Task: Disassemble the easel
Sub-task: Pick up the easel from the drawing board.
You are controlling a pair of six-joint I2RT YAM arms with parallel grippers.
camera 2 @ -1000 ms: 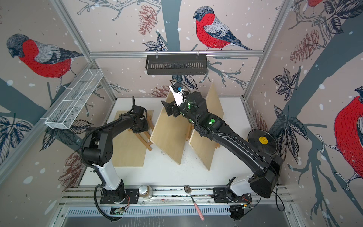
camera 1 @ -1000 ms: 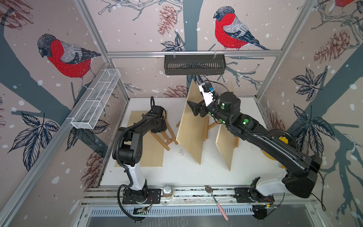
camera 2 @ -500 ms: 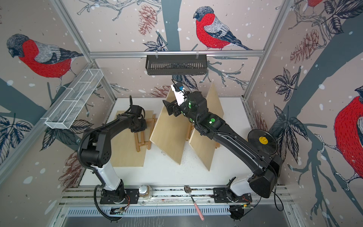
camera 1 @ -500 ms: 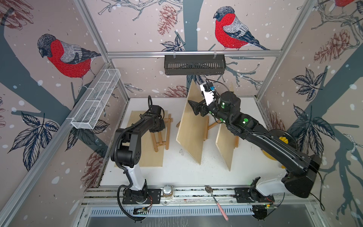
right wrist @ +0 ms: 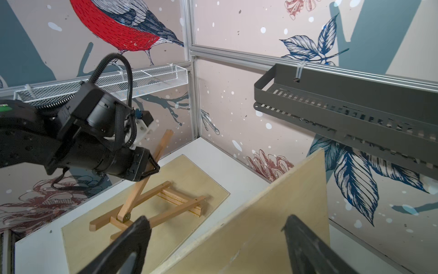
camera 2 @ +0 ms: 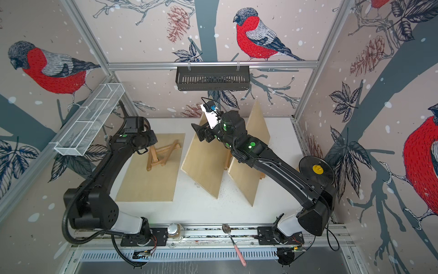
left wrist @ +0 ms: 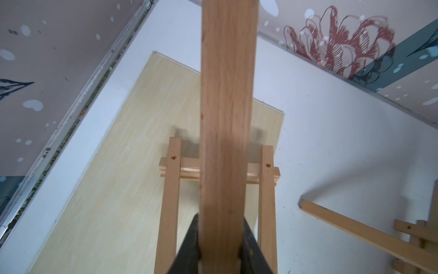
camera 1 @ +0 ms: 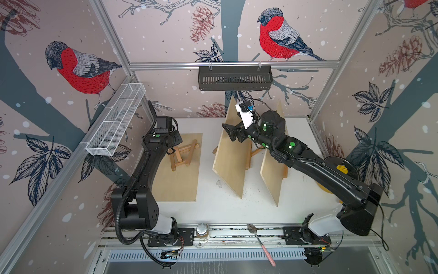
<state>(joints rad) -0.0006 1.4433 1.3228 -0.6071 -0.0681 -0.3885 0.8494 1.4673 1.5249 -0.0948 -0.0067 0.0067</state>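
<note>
Left fingers (left wrist: 187,249): pinching rear leg (left wrist: 227,95), whose long axis tilts up.
Easel frame (left wrist: 170,201): tilted, lifted off board (left wrist: 118,178), below the pinch.
Right fingers (right wrist: 132,242): spread, farther away.

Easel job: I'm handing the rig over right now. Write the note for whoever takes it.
Left gripper: shut on the rear strut of the small easel, which is lifted off the flat board at the left.
Right gripper: open, at the centre board's upper edge, not gripping.
Done: one board down flat, an easel lifted off it.
Left: fold that strut; take the centre board and the right-hand board off their easels, both still propped up.
</note>
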